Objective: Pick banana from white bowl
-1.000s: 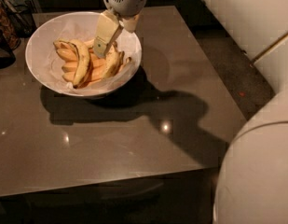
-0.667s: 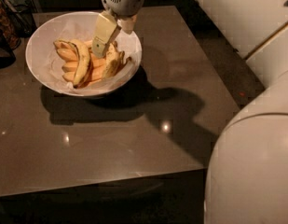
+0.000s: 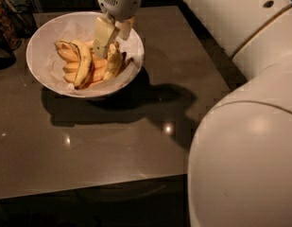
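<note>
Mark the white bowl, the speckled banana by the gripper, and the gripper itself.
white bowl (image 3: 42, 52): camera view, bare left wall.
banana (image 3: 112, 65): camera view, speckled middle.
gripper (image 3: 111, 45): camera view, its lower tip, over the bowl.

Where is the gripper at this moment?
In the camera view, the gripper is upper left of centre, down in the right half of the white bowl, right at the bananas piled there.

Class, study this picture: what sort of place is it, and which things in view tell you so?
Likely an indoor test room or kitchen area, though little of the room shows: a glossy dark table, a white bowl of bananas on it, and a robot's claw down in the bowl.
</note>
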